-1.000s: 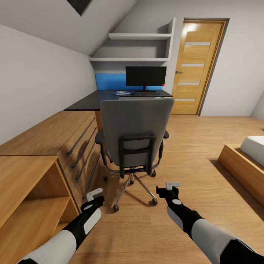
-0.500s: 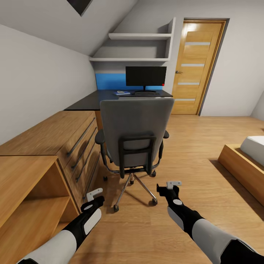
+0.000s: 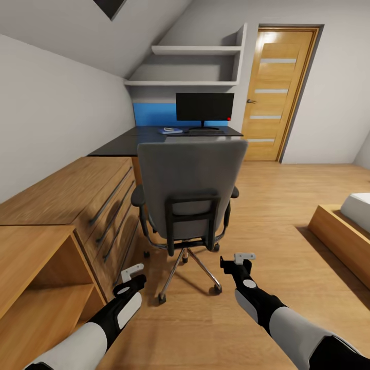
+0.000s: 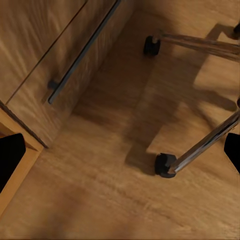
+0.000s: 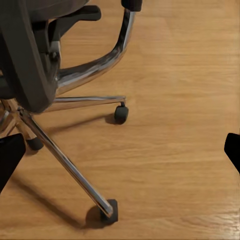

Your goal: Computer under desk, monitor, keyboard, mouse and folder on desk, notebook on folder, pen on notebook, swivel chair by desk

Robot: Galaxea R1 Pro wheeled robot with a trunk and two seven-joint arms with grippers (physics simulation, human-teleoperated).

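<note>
One swivel chair [image 3: 187, 190] facing one bench [image 3: 149, 137] bearing one monitor [image 3: 204, 107]; behind the chair, two empty pincers, left [image 3: 132, 273] and right [image 3: 241, 259], both apart.

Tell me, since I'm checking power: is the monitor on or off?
Cannot tell for sure: the monitor screen is fully black, with a small red light at its corner.

Light wooden chest of drawers [image 3: 77, 195] is lining the grey wall [image 3: 56, 108]; a wooden door [image 3: 275, 92] is standing beyond it.
</note>
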